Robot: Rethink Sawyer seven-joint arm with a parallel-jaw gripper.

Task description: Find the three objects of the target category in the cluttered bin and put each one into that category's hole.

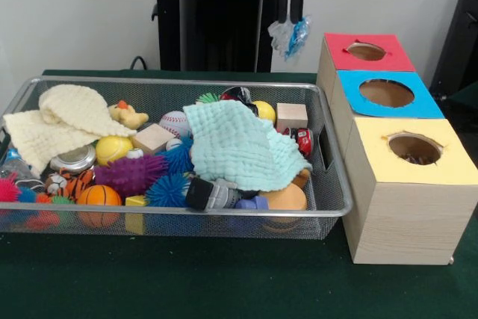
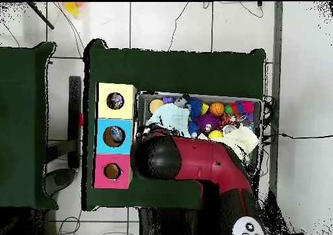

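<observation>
My gripper [image 1: 290,19] hangs at the top of the front view, shut on a small crumpled light-blue and white packet [image 1: 291,37]. The packet dangles in the air behind the far right corner of the wire mesh bin [image 1: 337,192], just left of the red box. In the overhead view my red and black arm [image 2: 188,157] hides the gripper and packet and reaches over the bin's [image 2: 263,115] left end. The two white dotted wrappers are not visible among the clutter.
Three boxes with round holes stand right of the bin: red [image 1: 367,51], blue [image 1: 386,93], yellow [image 1: 414,149]. A mint cloth [image 1: 239,143] and a cream cloth [image 1: 63,121] lie over balls, blocks and spiky toys in the bin.
</observation>
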